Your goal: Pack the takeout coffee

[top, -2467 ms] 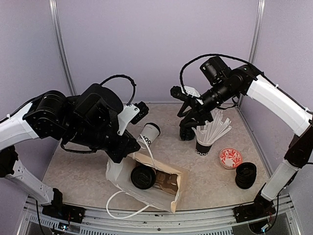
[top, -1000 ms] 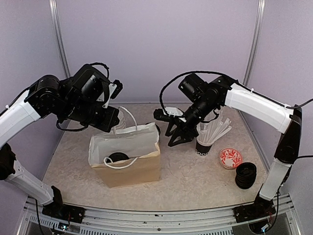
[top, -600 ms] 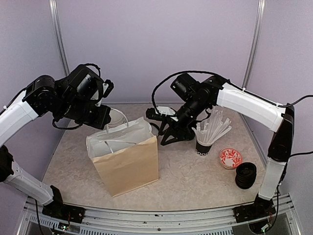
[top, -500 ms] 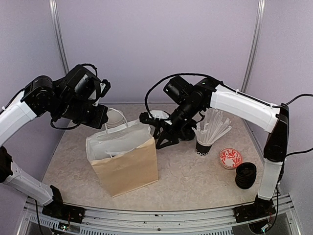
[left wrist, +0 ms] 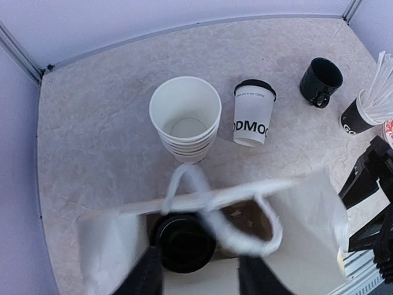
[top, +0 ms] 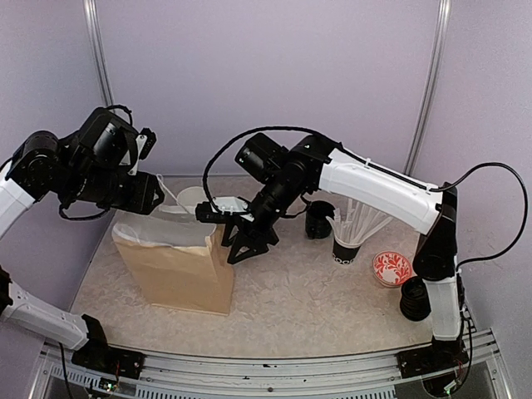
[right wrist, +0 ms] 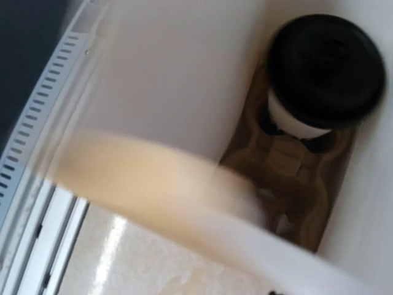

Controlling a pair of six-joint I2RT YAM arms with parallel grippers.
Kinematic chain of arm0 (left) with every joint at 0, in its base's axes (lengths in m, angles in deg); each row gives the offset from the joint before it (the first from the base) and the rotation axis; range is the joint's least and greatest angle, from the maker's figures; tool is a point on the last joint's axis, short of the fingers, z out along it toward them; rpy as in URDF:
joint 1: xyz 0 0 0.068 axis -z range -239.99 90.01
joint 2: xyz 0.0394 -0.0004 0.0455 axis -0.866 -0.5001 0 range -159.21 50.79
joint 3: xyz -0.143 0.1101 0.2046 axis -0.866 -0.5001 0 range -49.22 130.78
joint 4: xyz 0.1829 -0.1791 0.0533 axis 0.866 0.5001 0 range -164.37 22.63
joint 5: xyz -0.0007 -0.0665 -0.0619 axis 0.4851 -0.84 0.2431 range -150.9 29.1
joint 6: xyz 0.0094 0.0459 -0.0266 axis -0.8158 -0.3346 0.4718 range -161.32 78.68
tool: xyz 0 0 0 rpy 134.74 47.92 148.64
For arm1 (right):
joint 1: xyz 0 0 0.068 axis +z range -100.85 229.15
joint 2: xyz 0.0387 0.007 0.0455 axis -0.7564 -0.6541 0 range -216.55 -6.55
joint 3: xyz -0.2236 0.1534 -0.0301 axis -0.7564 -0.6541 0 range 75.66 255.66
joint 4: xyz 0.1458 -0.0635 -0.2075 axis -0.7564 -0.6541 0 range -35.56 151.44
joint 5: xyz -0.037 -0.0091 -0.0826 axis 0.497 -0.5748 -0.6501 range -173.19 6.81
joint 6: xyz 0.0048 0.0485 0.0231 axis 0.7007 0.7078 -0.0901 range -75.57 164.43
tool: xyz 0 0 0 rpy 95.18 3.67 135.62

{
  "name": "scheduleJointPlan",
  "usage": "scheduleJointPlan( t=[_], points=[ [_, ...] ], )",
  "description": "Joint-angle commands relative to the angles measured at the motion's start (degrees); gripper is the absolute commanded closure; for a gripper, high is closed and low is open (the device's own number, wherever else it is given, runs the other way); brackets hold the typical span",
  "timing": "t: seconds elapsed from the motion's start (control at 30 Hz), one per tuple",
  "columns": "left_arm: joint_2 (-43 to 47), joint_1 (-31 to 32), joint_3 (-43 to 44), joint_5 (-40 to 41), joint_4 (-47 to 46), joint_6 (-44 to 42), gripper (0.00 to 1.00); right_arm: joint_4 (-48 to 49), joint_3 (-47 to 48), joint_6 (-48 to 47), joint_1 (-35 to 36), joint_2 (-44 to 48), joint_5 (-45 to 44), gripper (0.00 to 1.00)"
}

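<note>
A brown paper bag (top: 179, 270) with a white lining stands upright at the left of the table. Inside it, one takeout coffee (left wrist: 182, 241) with a black lid (right wrist: 325, 67) sits in a brown moulded tray (right wrist: 295, 166). A second takeout coffee (left wrist: 253, 114) lies on its side on the table behind the bag, beside a stack of white cups (left wrist: 185, 117). My left gripper (left wrist: 202, 270) hovers open above the bag's mouth; the white handle loop (left wrist: 215, 215) hangs loose beyond its fingers. My right gripper (top: 241, 239) is at the bag's right rim with its fingers spread, holding nothing.
A black mug (top: 318, 223) and a black cup of white sticks (top: 349, 237) stand right of the bag. A red-patterned dish (top: 391, 268) and a stack of black lids (top: 416, 298) are at the right edge. Purple walls close the table in.
The bag was raised upright and has shifted left. My left gripper has opened and let go of the white handle. My right arm has swung left to the bag's rim.
</note>
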Motion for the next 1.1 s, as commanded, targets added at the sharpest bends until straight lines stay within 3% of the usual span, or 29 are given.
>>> scheduleJointPlan(
  t=[0.0,0.03,0.1,0.37,0.53,0.67,0.87,1.07],
  points=[
    [2.6,-0.4,-0.4,2.4,1.8,2.2,0.32,-1.8,-1.2,-0.2,-0.4,0.8,-2.7,0.51],
    [2.8,-0.4,-0.5,2.4,1.9,1.9,0.09,-1.3,-2.6,-0.1,-1.0,1.7,-3.3,0.51],
    [3.1,-0.4,-0.7,2.5,2.1,1.7,0.01,0.3,-5.8,0.2,-2.7,3.5,-4.0,0.51],
    [2.1,2.5,9.1,3.4,3.1,2.8,0.01,3.3,-9.9,2.5,-7.8,8.4,-8.0,0.49],
    [0.4,12.0,15.3,9.7,-0.5,0.3,0.01,4.3,-13.2,2.8,-11.3,12.9,-7.5,0.49],
    [-2.4,17.7,15.0,11.3,-10.9,-8.2,0.01,6.9,-18.0,3.0,-14.4,17.9,-7.8,0.47],
    [-16.5,18.7,22.1,8.2,-18.8,-17.3,0.01,9.1,-20.5,4.2,-18.9,24.2,-9.9,0.45],
    [-32.6,17.3,31.6,9.2,-18.2,-12.4,0.05,11.9,-23.1,5.8,-25.9,30.4,-11.2,0.43]
  ],
)
